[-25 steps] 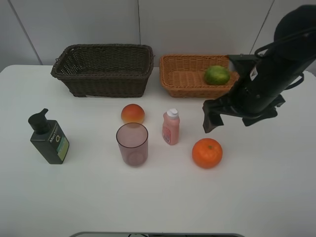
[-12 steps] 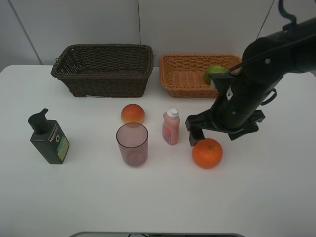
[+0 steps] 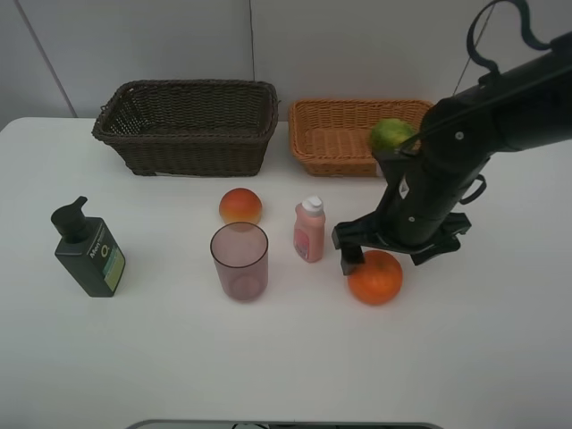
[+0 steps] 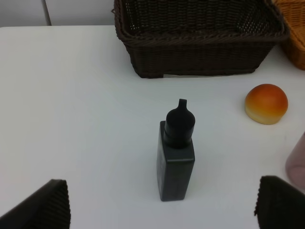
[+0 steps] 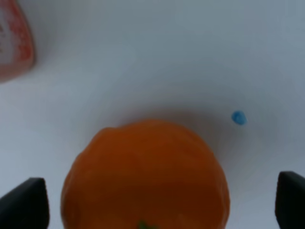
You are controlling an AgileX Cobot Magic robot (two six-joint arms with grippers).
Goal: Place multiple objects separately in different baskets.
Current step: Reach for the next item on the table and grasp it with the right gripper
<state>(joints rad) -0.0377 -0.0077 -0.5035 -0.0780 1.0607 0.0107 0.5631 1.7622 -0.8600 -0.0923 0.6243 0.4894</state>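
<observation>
My right pincer (image 3: 382, 254) straddles the orange (image 3: 375, 281), spread wide; if I close off-centre, it could roll across the surface (image 3: 268, 357) into the pink bottle (image 3: 309, 231).

table (image 3: 268, 357): white, matte, plain top
wall (image 3: 357, 45): pale grey panels, right behind table's far edge
seams (image 3: 251, 40): thin dark lines between panels, one upright, others slanted
light: soft, even, faint shadows
blue speck (image 5: 238, 118): tiny, on tabletop
dark strip (image 3: 286, 424): along near edge
</observation>
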